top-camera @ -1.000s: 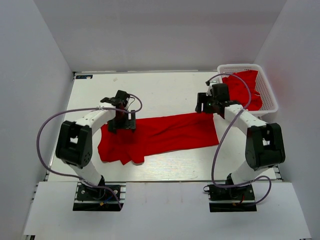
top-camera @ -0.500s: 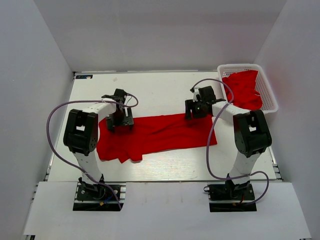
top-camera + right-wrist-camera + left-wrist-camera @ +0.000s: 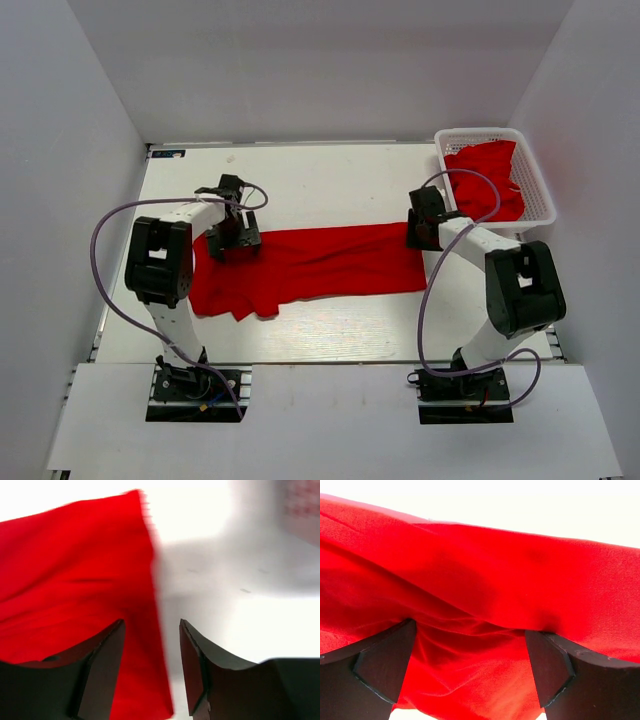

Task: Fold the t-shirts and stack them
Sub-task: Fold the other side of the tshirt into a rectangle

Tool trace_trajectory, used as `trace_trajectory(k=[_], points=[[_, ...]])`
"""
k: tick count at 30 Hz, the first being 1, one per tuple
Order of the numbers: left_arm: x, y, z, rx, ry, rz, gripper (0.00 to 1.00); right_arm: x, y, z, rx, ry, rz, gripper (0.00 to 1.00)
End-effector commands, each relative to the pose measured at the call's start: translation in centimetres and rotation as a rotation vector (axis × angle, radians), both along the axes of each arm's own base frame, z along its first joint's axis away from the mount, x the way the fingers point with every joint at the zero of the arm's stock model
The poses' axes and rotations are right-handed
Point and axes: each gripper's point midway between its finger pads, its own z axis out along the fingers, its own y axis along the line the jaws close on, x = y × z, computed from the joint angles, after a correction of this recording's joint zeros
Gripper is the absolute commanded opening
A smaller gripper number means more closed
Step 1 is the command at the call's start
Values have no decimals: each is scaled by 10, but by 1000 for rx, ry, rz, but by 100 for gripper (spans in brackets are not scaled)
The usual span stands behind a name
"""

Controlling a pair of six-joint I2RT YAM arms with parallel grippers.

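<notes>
The red t-shirt (image 3: pixel 320 262) lies limp across the tabletop (image 3: pixel 330 190), likely to sag unless pinched at its end corners, my left fingers (image 3: pixel 380 670) gaping wide over its bunched left end, my right fingers (image 3: pixel 100 675) parted astride its right edge, gripping nothing.

A plain bright red cloth t-shirt (image 3: pixel 320 262), no print, lies on a white tabletop (image 3: pixel 330 180). More plain red cloth (image 3: pixel 487 178) fills a white plastic lattice basket (image 3: pixel 480 132). White-and-black robot arms (image 3: pixel 190 213) trail lilac cables (image 3: pixel 93 250).
</notes>
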Motion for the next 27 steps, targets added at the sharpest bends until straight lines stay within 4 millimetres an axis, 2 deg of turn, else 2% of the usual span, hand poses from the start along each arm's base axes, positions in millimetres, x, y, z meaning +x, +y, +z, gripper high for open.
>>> trace_trajectory(k=[1,3,5,6,7,9,11,12,13,14,16,19,21,22,27], points=[[17,16,-3,53,-37,21,100,-13,-42,6,-128,-1,-211,54],[19,15,-4,54,-36,20,100,-15,-50,8,-163,-3,-228,54],[22,15,-2,55,-44,9,100,-4,-40,18,-103,-37,-197,54],[22,15,-2,55,-44,9,100,1,-34,28,-90,-61,-148,59],[22,14,-2,48,-42,-2,100,13,-15,38,-7,-109,-88,62],[24,12,-2,37,-49,-4,100,22,15,56,109,-145,48,62],[25,12,2,37,-58,-13,100,35,33,74,164,-218,137,62],[30,9,4,26,-75,-15,100,39,55,88,251,-243,230,63],[31,9,8,24,-84,-15,100,41,60,86,242,-241,275,63],[31,9,8,24,-84,-15,100,45,70,95,269,-255,322,63],[34,9,10,23,-93,-14,100,51,84,86,297,-222,373,64],[37,8,13,21,-102,-14,100,65,100,86,330,-216,399,64],[37,8,13,21,-102,-14,100,68,106,73,331,-183,401,64],[35,9,12,23,-93,-14,100,74,107,73,334,-185,395,64],[40,8,14,24,-101,-23,100,73,105,46,323,-116,334,64]])
